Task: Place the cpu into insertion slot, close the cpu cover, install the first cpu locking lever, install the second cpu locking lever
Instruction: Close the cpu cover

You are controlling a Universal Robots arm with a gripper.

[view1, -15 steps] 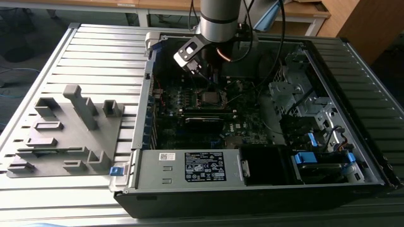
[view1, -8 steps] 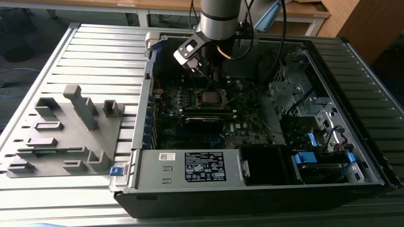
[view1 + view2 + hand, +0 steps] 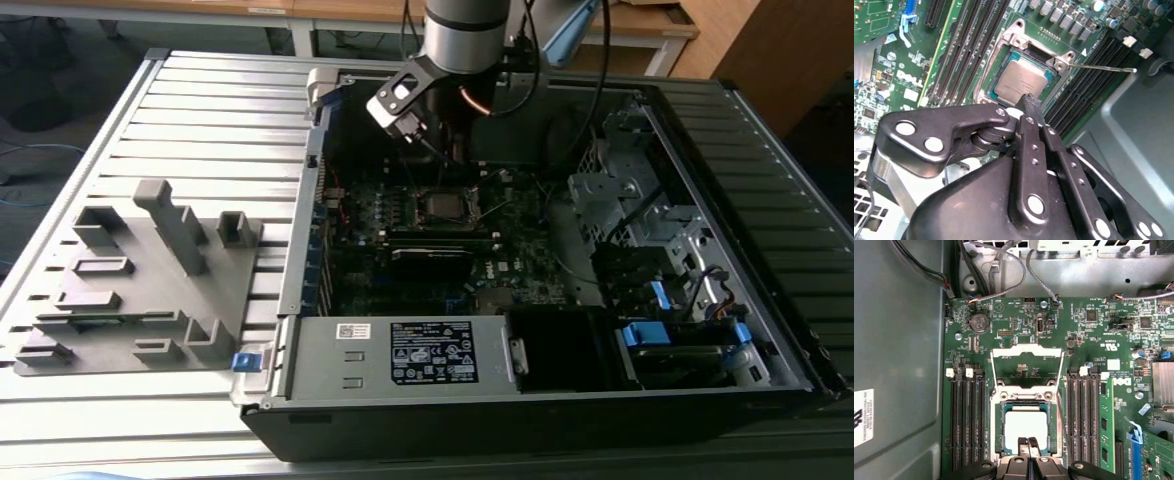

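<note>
Cpu lies flat in the insertion slot on the green motherboard, its silver-grey top facing up and its edges square with the socket rim. The arm comes down from the far side of the exterior view into the open computer case, its wrist tilted so that the gripper points down at the board. In both wrist views the two black fingertips are pressed side by side with no object between them, so the jaws are closed and empty. The tips hang over one edge of the chip, at or just above its surface; whether they touch it cannot be told. The cpu cover is swung open and lies back from the socket on the side away from the fingers, so green board shows through its square cut-out. A thin wire locking lever stands unlatched and angles away from the socket over the black memory slots. The case rests on a slatted grey table, with a grey parts fixture beside it on the exterior view's left.
</note>
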